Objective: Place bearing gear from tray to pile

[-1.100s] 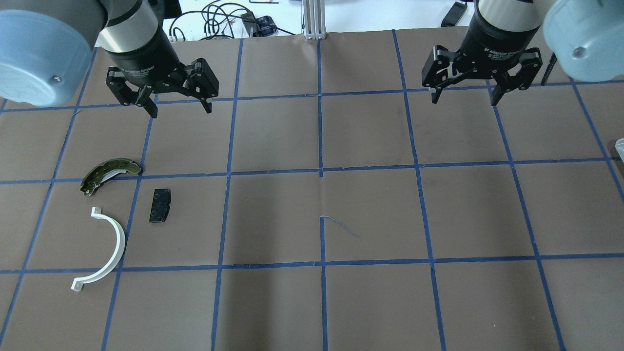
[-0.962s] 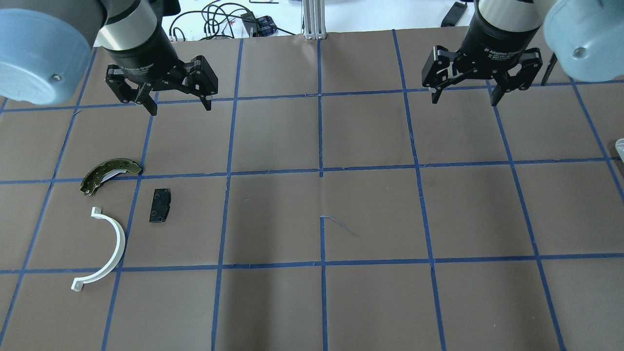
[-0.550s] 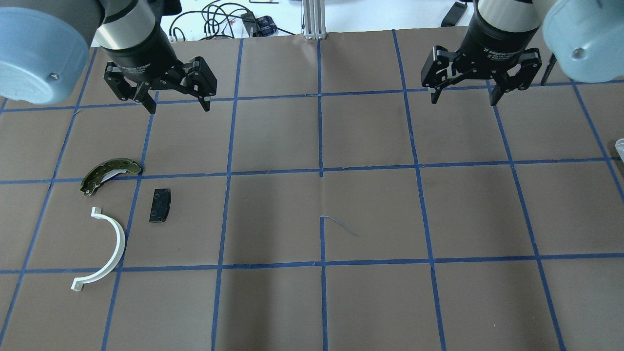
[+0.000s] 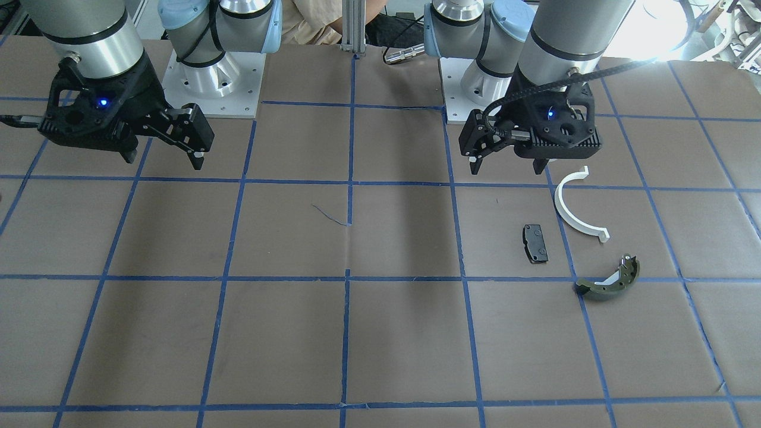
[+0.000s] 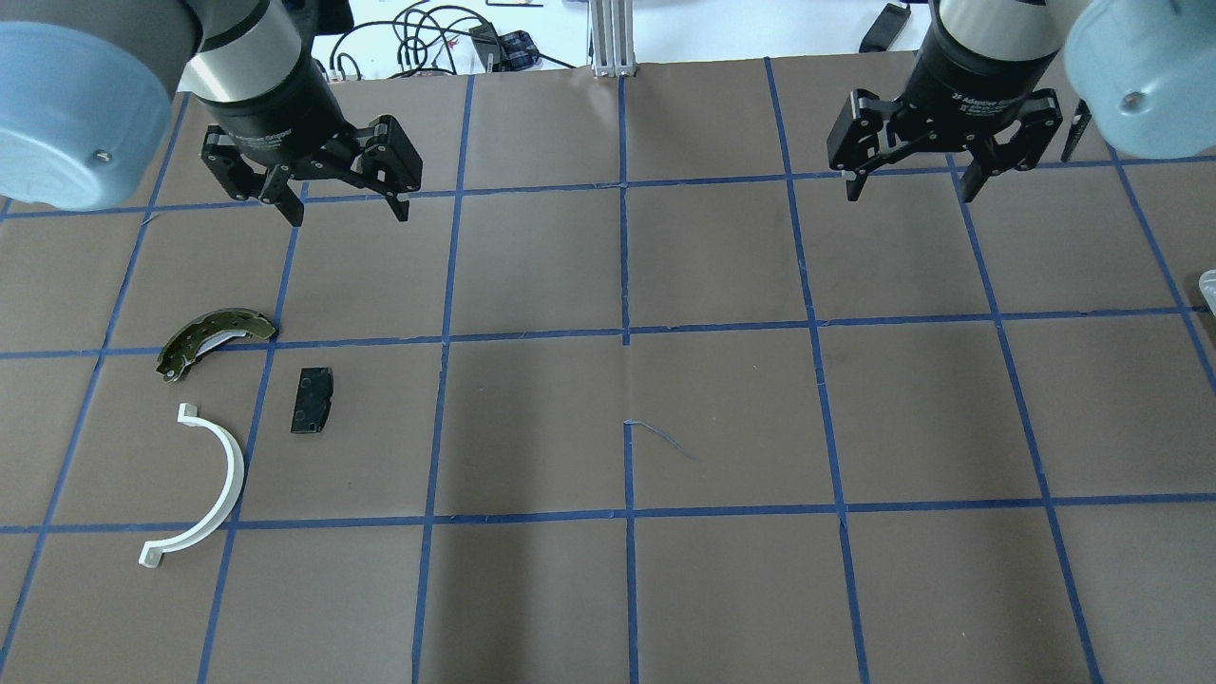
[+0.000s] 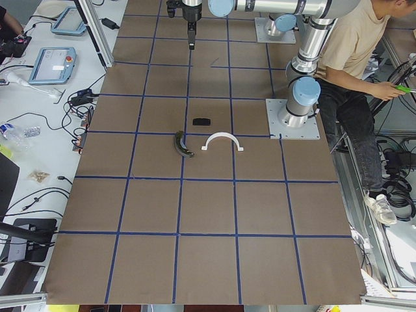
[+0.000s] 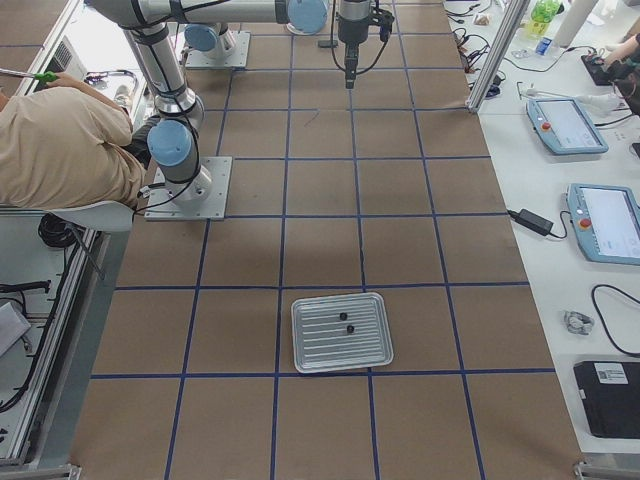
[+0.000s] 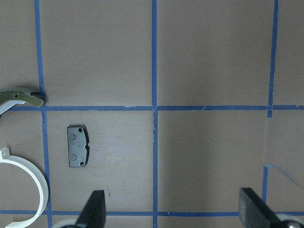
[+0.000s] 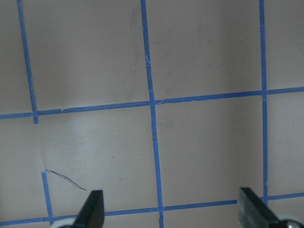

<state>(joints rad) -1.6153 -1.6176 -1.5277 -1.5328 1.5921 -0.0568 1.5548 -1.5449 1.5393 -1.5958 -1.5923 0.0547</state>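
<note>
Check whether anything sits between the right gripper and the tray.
Nothing visible does. Only bare, tape-lined table lies between the right gripper, its jaws open, and the tray, which holds two small dark parts.

My black left gripper (image 5: 350, 218), brown table (image 5: 722, 408) gridded in blue tape (image 5: 624, 256), olive-green curved shoe (image 5: 214, 340), white half-ring strip (image 5: 220, 475), black rectangular pad (image 5: 313, 400)

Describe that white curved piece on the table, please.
The white half-ring is a thin strip, plastic-looking, bent into a half circle with a small outward tab at each end. It lies flat on the brown table cover, its bend over a blue tape line, touching neither black pad nor olive shoe.
</note>
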